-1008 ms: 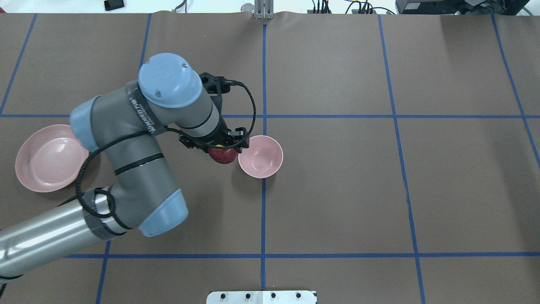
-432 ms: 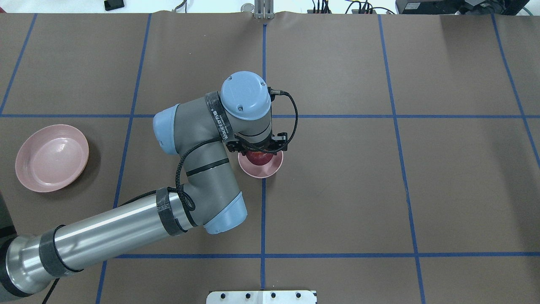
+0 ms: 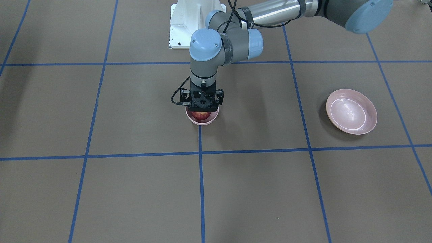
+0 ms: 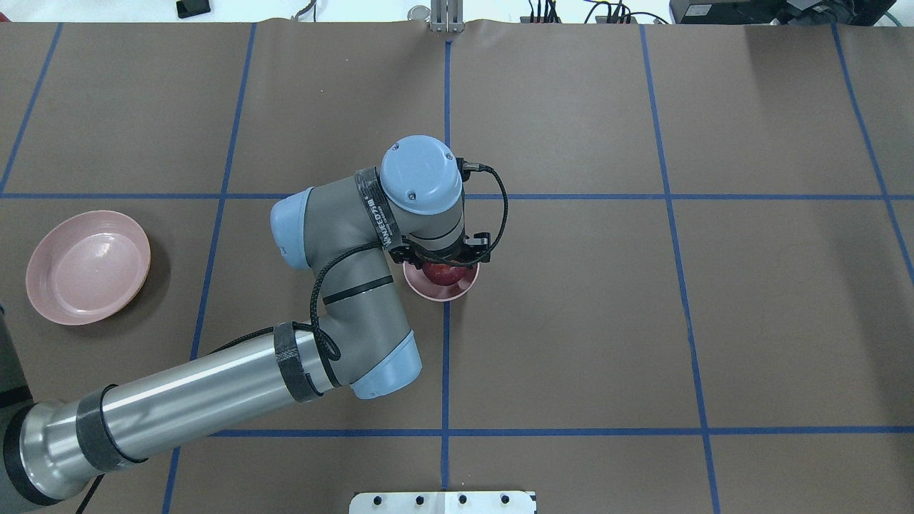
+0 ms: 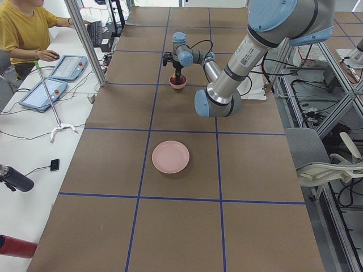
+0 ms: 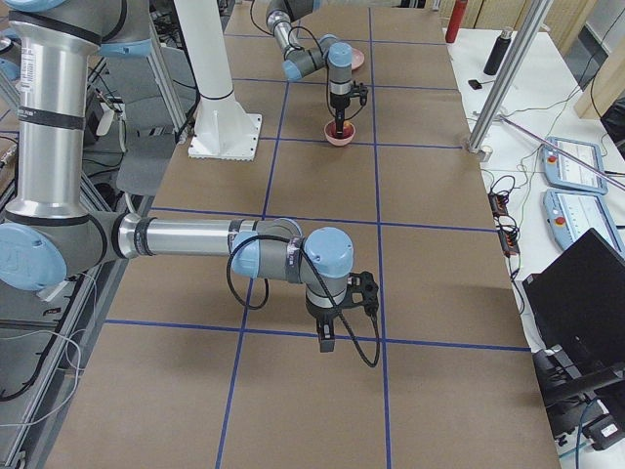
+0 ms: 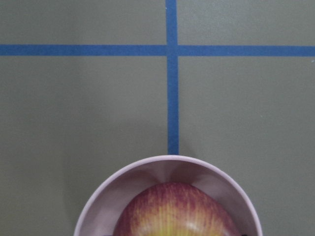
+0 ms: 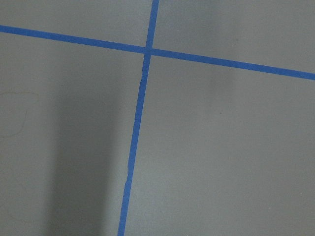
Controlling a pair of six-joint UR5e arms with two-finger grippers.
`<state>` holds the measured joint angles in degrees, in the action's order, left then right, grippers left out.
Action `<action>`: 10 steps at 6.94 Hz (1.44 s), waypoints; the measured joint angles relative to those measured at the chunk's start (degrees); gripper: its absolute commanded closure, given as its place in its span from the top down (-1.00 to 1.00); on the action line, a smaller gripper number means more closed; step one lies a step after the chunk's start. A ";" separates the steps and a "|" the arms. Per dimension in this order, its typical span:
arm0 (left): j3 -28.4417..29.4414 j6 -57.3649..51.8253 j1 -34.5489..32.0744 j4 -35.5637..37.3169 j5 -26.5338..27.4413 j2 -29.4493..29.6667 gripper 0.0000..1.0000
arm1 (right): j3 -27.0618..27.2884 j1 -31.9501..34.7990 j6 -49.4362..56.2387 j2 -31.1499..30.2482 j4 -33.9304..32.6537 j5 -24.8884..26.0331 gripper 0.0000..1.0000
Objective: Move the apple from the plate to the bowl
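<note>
The dark red apple (image 3: 201, 115) sits down inside the small deep pink bowl (image 3: 203, 122) at the table's middle, on a blue tape line. My left gripper (image 3: 201, 110) points straight down over the bowl and is shut on the apple (image 4: 444, 273); its fingers are mostly hidden by its body. The left wrist view shows the apple (image 7: 172, 211) with its yellow patch inside the bowl's rim (image 7: 167, 164). The wide shallow pink plate (image 4: 87, 266) lies empty at the table's left end. My right gripper (image 6: 325, 342) shows only in the exterior right view; I cannot tell whether it is open or shut.
The brown table cover (image 4: 643, 321) is marked in squares by blue tape. A white mounting plate (image 3: 195, 20) is at the robot's base. An operator (image 5: 22, 34) sits at a side bench with tablets.
My left arm carried the apple rightwards from beside the bowl to over it and lowered it inside. The plate has not moved.
</note>
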<state>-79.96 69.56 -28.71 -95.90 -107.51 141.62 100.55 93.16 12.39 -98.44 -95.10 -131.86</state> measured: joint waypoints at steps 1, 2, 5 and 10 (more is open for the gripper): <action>-0.05 -0.18 0.03 -0.17 -0.02 -0.03 0.95 | 0.00 0.00 0.00 0.00 0.00 0.00 1.00; -0.18 -0.29 0.05 -0.20 0.00 -0.11 0.95 | 0.00 0.00 0.00 0.00 0.00 -0.04 1.00; -4.05 -1.33 -1.23 0.40 -0.39 -1.27 0.93 | 0.05 0.00 -0.12 0.02 0.06 -0.89 1.00; -26.03 -33.26 -22.17 7.57 -17.54 -25.26 0.93 | 0.08 0.00 -0.09 0.01 0.09 -0.93 1.00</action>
<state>-105.99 36.30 -50.88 -88.33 -125.05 116.37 100.62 93.17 12.31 -98.42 -95.01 -132.79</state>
